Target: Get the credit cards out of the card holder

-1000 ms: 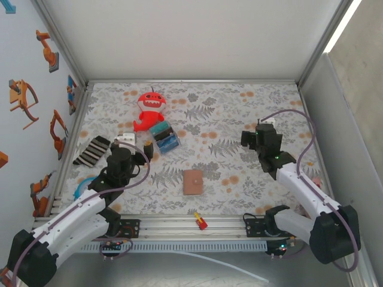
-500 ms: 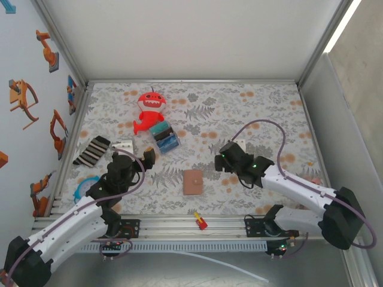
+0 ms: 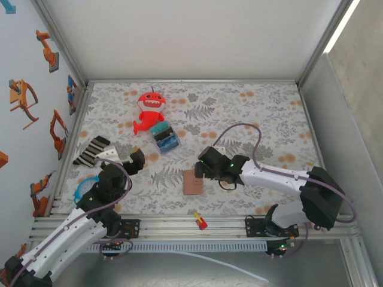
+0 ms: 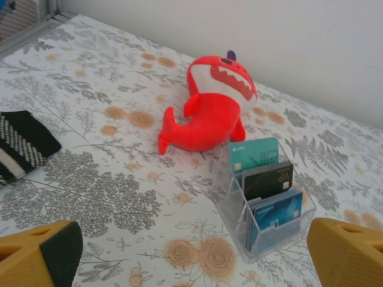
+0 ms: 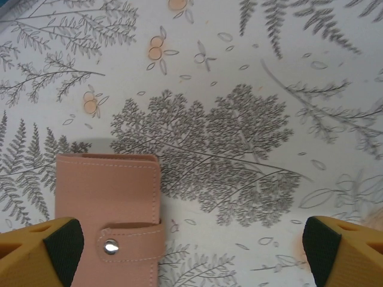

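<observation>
Found white walls boxing in a floral-print table cover (image 3: 251, 113). Against a second before, noted the right gripper (image 3: 200, 169) swung in from the right-hand middle of the table to the centre, now just beside the far right corner of the card holder (image 3: 192, 182). Noted the left gripper (image 3: 134, 159) drawn back a little toward the near left. Found the card holder unmoved, flat on the cover near the front centre, snapped shut by a strap with a metal stud. From the right wrist, saw the right gripper (image 5: 192, 251) with fingers (image 5: 42, 251) spread wide and gripping nothing. Saw the pink-tan card holder (image 5: 108, 203) low on the left, well below the left pad. From the left wrist, saw the left gripper (image 4: 191, 257) equally wide apart, empty, above bare cover. Beyond it, picked out a red shark plush (image 4: 212, 101), a clear rack of cards (image 4: 266, 200) just beside its body, and a striped black-and-white cloth (image 4: 24, 146) well off to the left. Spotted a small red-and-yellow object (image 3: 200, 221) by the front rail.
</observation>
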You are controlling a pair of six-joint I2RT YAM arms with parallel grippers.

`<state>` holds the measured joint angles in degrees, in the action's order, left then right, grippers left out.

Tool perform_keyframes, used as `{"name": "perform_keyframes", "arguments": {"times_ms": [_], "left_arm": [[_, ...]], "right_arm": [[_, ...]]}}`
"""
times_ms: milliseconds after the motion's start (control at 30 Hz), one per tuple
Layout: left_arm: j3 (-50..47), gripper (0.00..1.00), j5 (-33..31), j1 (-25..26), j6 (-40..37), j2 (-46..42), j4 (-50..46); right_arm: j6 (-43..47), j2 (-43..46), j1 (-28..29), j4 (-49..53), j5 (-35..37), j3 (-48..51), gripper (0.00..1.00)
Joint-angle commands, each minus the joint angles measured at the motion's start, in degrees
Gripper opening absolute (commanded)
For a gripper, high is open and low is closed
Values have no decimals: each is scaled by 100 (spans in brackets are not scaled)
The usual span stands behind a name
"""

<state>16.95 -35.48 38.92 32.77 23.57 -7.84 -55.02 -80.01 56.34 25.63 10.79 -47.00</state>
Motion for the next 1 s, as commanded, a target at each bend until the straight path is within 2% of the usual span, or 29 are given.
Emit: {"name": "perform_keyframes", "arguments": {"times_ms": [0, 233, 500, 800, 967], "left_arm": [[-43, 97, -379, -73, 254, -167, -413], [-42, 97, -192, -129, 208, -156, -572], [-42, 97, -29, -145, 162, 49, -458], [-32, 97, 84, -164, 82, 135, -319], [-32, 97, 142, -174, 148, 210, -296]], "right_arm": [[-465, -241, 132, -291, -308, -159, 95], [-535, -701, 240, -654, -603, -253, 95], [-497, -1151, 458, -579, -600, -513, 94], [-429, -1715, 722, 319, -197, -1142, 94], [-463, -1918, 808, 496, -103, -1250, 94]]}}
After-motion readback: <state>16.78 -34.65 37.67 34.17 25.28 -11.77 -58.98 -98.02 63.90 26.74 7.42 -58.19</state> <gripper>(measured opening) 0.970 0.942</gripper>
